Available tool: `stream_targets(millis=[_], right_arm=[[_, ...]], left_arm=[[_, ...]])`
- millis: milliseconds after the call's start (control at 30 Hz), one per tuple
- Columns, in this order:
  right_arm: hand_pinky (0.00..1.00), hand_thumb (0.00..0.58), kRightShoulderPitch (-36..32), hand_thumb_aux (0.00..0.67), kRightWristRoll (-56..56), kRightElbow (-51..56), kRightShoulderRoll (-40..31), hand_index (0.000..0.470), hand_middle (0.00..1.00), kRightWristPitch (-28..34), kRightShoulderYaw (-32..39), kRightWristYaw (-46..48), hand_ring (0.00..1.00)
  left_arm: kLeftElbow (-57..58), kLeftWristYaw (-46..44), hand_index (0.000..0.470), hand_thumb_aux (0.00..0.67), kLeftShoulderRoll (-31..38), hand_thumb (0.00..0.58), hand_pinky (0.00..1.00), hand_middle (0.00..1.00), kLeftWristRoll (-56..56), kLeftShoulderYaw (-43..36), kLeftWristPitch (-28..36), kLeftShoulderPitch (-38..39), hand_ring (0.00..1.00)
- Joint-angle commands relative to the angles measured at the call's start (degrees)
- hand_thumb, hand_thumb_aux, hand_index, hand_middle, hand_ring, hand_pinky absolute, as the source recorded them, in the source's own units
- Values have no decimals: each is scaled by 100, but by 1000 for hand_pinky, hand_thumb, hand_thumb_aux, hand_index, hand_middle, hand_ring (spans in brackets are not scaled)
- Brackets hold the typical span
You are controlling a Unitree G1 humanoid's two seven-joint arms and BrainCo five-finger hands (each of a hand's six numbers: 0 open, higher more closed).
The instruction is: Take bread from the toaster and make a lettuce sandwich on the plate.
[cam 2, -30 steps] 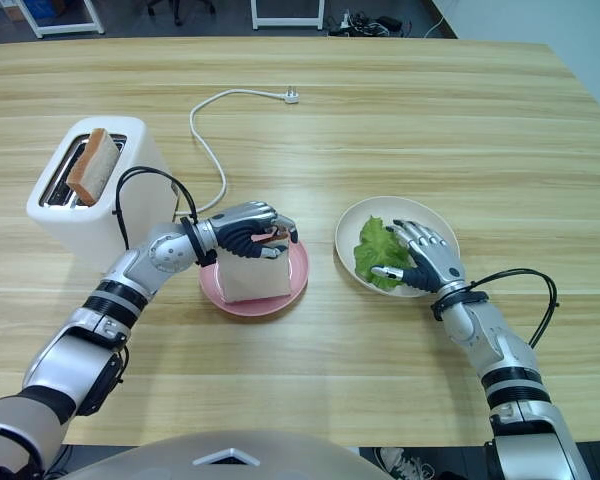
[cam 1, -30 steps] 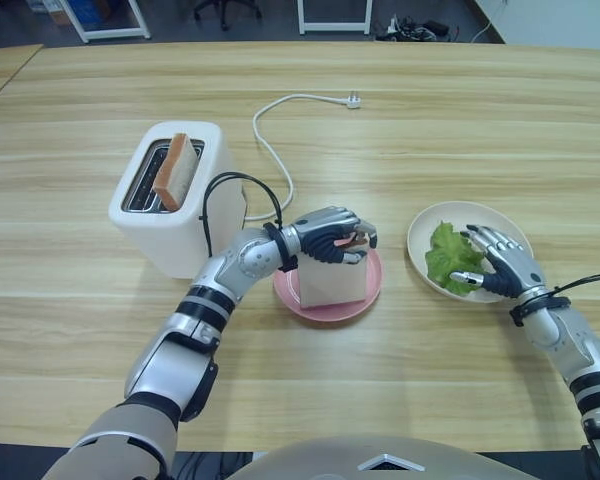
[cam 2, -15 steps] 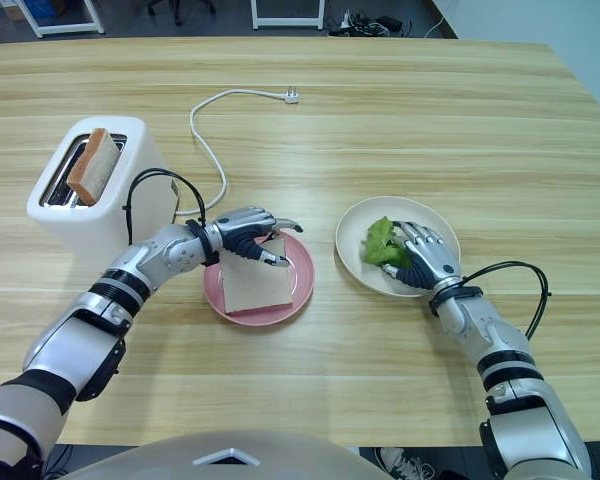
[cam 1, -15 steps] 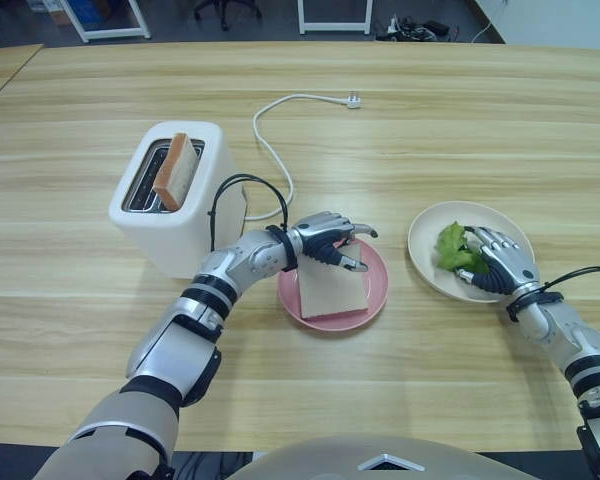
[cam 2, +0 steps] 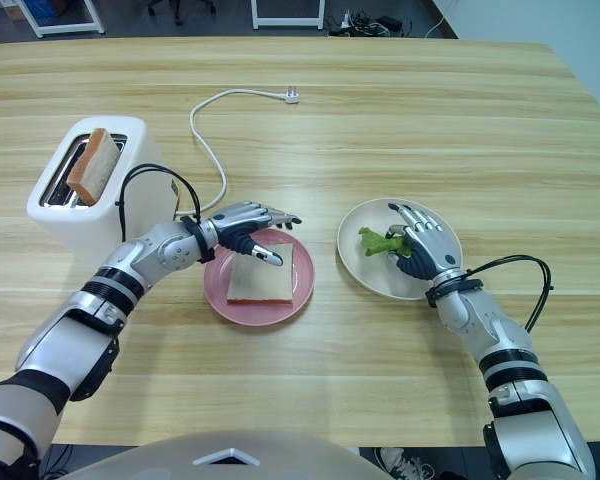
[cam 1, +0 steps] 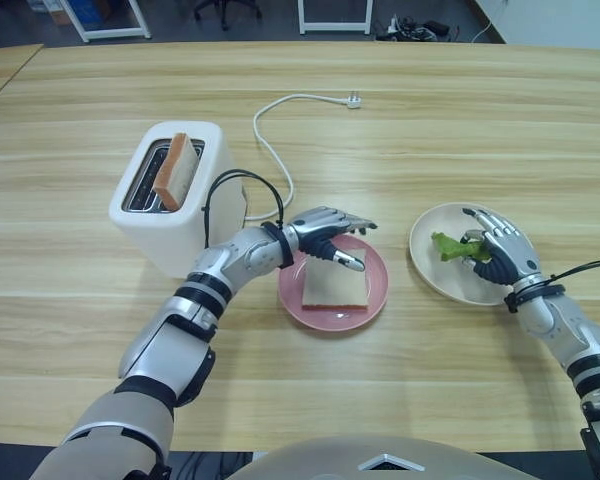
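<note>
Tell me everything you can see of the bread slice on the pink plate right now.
The bread slice is a pale, roughly square piece with a thin tan crust edge, and it looks soft. It lies flat in the middle of the pink plate, with nothing on top of it. The left hand is over its far edge with fingers open, not gripping it. Whether a fingertip touches the slice I cannot tell.
</note>
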Motion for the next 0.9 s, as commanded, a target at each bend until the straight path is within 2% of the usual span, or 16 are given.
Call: stream_targets(millis=[33, 233, 367, 567, 600, 700, 833, 900], right_arm=[[0, 580, 150, 670, 306, -298, 4, 470, 0, -120, -143, 216, 0], [0, 580, 346, 670, 620, -1123, 137, 470, 0, -224, -292, 453, 0], [0, 580, 368, 670, 716, -1683, 405, 470, 0, -207, -224, 699, 0], [0, 580, 77, 670, 294, -1924, 1061, 470, 0, -64, 279, 934, 0], [0, 580, -5, 667, 163, -1861, 1199, 468, 0, -34, 420, 945, 0], [0, 571, -216, 586, -248, -1533, 1519, 411, 0, 36, 811, 897, 0], [0, 559, -337, 544, -621, -1136, 1804, 382, 0, 34, 1217, 781, 0], [0, 559, -381, 544, -702, -963, 1899, 382, 0, 0, 1345, 727, 0]], left_arm=[[-551, 128, 0, 0, 272, 0, 0, 0, 376, -104, 276, 177, 0], [-2145, 682, 0, 0, 593, 0, 0, 0, 335, 515, 733, 699, 0], [-3326, 947, 0, 0, 771, 0, 0, 0, -438, 1395, 740, 1356, 0], [-4902, 1016, 0, 0, 1135, 0, 0, 0, -1130, 2913, 1180, 2374, 0], [-5006, 995, 0, 0, 1224, 0, 0, 0, -1282, 3186, 1228, 2520, 0], [-4883, 890, 0, 0, 1605, 0, 0, 0, -1327, 3714, 1287, 2894, 0], [-4546, 766, 0, 0, 2116, 0, 0, 0, -1307, 4171, 1214, 3382, 0], [-4443, 755, 0, 0, 2284, 0, 0, 0, -1323, 4379, 1185, 3622, 0]])
